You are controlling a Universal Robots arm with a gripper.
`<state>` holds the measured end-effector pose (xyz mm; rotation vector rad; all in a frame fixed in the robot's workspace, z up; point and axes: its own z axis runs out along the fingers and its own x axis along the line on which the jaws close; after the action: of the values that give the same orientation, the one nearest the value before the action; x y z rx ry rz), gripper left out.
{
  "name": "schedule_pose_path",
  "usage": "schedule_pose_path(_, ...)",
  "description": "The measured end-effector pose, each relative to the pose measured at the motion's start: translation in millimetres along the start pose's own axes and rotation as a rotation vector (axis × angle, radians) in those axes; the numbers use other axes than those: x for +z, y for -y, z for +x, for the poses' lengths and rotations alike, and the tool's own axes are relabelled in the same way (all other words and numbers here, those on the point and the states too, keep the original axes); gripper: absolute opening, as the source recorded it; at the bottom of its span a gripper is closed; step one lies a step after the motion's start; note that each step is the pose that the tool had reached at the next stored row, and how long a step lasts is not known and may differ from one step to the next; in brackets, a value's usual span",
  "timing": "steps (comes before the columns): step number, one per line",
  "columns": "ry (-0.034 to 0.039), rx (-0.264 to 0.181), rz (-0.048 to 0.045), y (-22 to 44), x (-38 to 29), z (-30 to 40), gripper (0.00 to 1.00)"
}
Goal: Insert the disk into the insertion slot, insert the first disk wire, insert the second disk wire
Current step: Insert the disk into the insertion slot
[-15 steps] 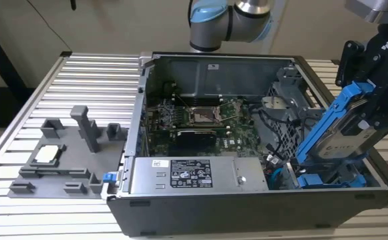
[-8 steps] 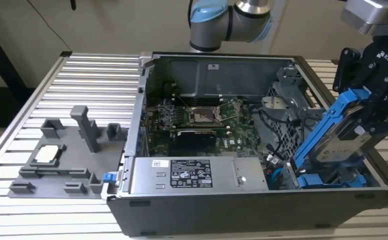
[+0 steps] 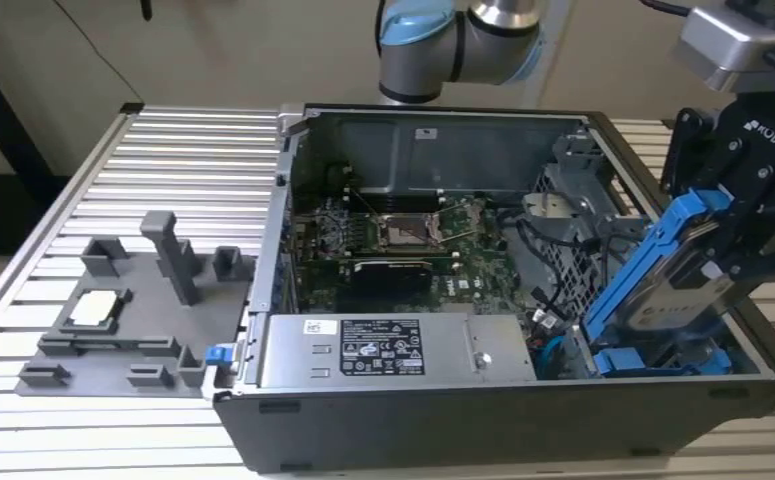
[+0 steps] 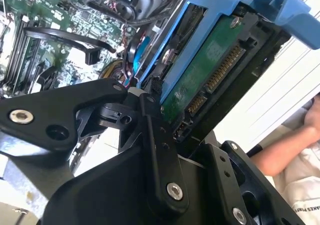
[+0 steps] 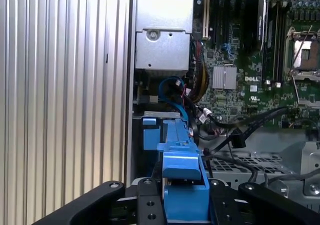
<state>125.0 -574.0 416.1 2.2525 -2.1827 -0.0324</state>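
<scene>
Plainly, the claw is pinched on the disk, its black fingers pressing the bright blue carrier frame from both sides. White lettering runs along the claw's black body.

The disk hangs tilted in that grip. Its upper end leans toward the exterior view's right. Its lower end dips into the open computer case at the insertion slot, the grey drive bay just below the claw, and it is not seated flat. A second blue carrier lies at the bottom of the bay, right under the held disk. In the second wrist view the disk's green circuit board and its row of gold contacts face the camera.

Beyond the claw, toward the exterior view's left, a grey power supply carries a black label with white print and symbols. The green motherboard past it bears small white lettering.

The arm's grey and pale-blue joint stands behind the case. The wrist reaches in from the exterior view's right with the claw angled downward. A person's arm rests near the claw in the second wrist view.
</scene>
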Motion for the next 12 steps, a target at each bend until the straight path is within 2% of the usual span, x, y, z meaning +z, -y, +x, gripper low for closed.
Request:
schedule_pose_path(6,0.0001,0.005,0.0003,0.4,7.9,0.1,0.33)
schedule_pose_path(12,0.0002,0.007,0.0001,0.6,18.7,0.2,0.33)
